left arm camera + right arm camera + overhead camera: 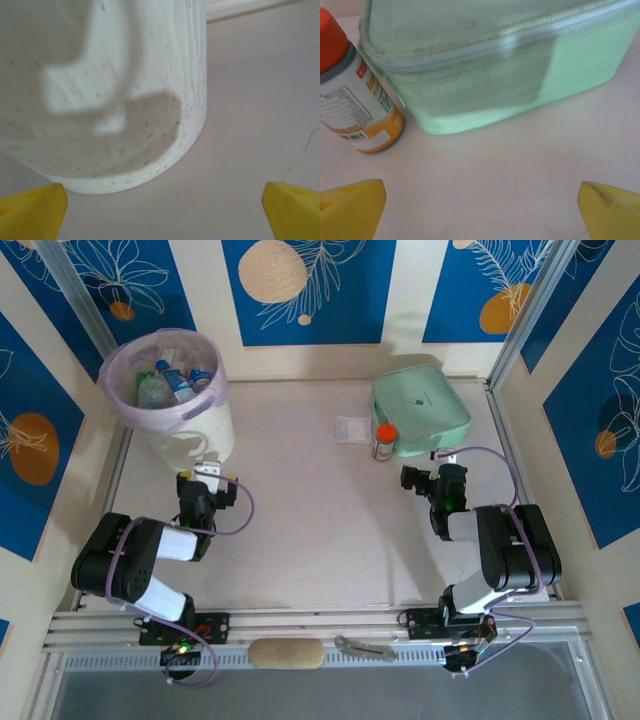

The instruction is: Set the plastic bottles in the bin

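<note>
White bin [203, 433]: round bucket lined with a pinkish bag. It stands upright with its mouth open, so bottles can be dropped in from above.
Plastic bottles [176, 380]: inside the bin, heaped loosely below the rim. Green and blue-labelled ones show. By this layout the task looks close to done, or done.
Left gripper [162, 210]: just beside the bin, low at its base and facing the wall. The yellow fingertips are spread wide with nothing between them, and they are apart from the bin. It is moving slowly rather than parked.
Right gripper [480, 210]: well apart from the bin, across the table [320, 530]. The jaws are spread wide and hold nothing.
Mint-green case [510, 75]: well apart from the bin and just ahead of the right gripper. It is not a task thing, so it is likely best left alone.
Orange-capped jar [357, 97]: upright on the side of the case that faces the bin. Whether it touches the case, I cannot tell.
Hidden: the bottles deeper in the bin are covered by those on top, so the count is unclear. In the left wrist view the bin's rim is cut off and its wall is blurred and shadowed.
</note>
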